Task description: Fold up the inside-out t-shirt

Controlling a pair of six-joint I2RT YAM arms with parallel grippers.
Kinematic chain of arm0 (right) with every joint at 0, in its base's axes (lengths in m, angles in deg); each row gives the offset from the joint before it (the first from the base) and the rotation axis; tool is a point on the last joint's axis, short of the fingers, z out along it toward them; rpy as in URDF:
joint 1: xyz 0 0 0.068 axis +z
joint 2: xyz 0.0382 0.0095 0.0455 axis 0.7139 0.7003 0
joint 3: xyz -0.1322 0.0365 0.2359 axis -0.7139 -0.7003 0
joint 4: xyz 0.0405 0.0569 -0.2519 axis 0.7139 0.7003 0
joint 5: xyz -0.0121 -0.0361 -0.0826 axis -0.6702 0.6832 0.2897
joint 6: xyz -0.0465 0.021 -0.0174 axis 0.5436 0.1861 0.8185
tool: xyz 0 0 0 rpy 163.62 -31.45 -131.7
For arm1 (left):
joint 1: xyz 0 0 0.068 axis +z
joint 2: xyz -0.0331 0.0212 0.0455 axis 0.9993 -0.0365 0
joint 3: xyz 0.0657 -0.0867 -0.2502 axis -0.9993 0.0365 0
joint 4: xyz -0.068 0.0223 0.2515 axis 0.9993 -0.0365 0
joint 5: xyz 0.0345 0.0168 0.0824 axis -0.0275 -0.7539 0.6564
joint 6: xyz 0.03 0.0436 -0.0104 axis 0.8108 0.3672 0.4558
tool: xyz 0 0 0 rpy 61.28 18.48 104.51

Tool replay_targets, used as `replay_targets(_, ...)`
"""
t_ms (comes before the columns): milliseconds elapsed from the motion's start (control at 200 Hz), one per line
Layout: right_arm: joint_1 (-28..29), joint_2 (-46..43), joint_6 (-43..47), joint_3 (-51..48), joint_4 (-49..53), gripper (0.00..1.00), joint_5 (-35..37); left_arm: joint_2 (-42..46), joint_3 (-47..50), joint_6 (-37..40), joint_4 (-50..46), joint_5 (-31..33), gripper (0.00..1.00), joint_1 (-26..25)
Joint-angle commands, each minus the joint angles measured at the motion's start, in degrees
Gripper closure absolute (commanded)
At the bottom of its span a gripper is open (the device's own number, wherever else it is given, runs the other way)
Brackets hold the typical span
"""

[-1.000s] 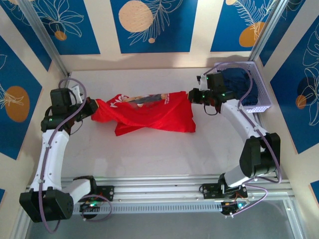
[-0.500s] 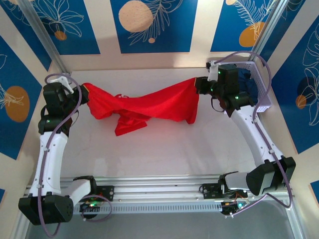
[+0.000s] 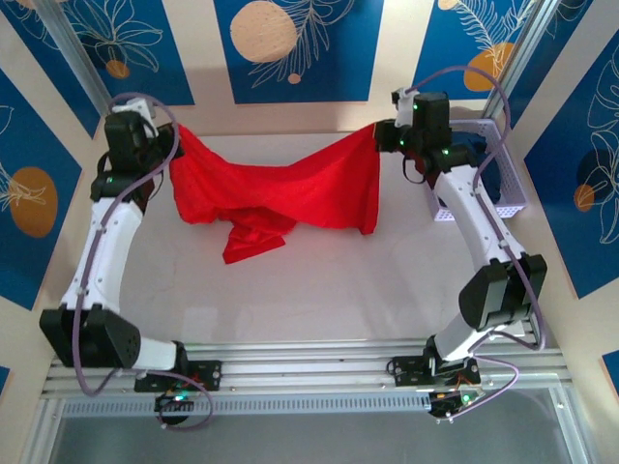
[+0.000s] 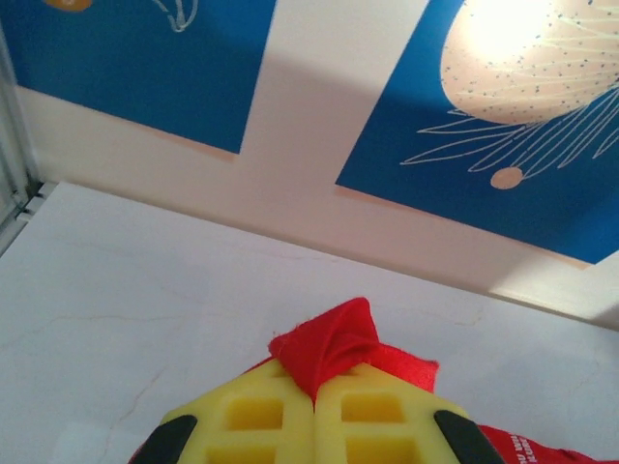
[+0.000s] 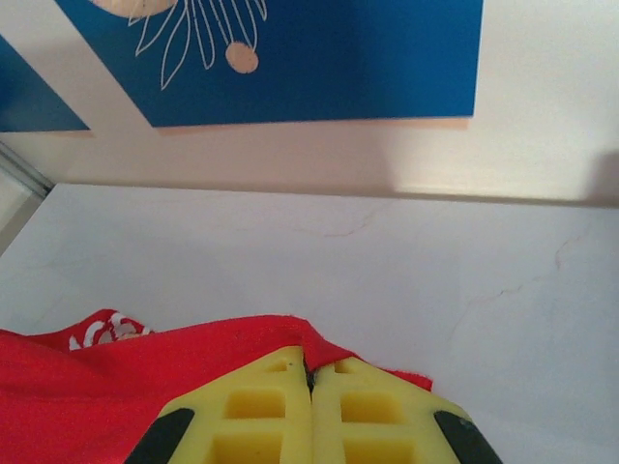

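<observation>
The t-shirt (image 3: 280, 188) is strung out between the two arms over the far half of the counter (image 3: 319, 300), close to the blue-and-cream back wall (image 3: 290, 48). The left tool (image 3: 170, 147) is clamped on one red corner at the left, and the right tool (image 3: 383, 136) is clamped on the opposite corner at the right. Both corners are lifted, so the cloth sags in a shallow dip between them.

From the dip a crumpled flap hangs down and toward the near side. Its lowest fold seems to rest on the counter, though the overhead view does not make the contact plain. On the right the shirt drops in a straight edge below the right tool.

In the left wrist view the yellow fingers (image 4: 251, 416) of the left tool (image 4: 314, 387) are pressed together, and a pinched peak of red t-shirt (image 4: 334, 333) pokes up from between them. The right wrist view shows the same: the right tool (image 5: 309, 372) is closed on a hem, with the t-shirt (image 5: 145, 377) spreading off to the left (a scrap of white print shows at its edge, too little to read).

A pale lavender basket (image 3: 515, 179) stands at the counter's far right corner, just beside the right arm.
</observation>
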State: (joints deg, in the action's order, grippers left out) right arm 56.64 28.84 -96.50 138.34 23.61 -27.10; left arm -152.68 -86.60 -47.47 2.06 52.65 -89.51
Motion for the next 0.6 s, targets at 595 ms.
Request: replay_targets(595, -2.8, -29.6, 3.9, 7.4, 3.4, 1.00, 2.1, 6.7, -42.5, 13.3, -21.4, 9.9, 1.00, -0.7)
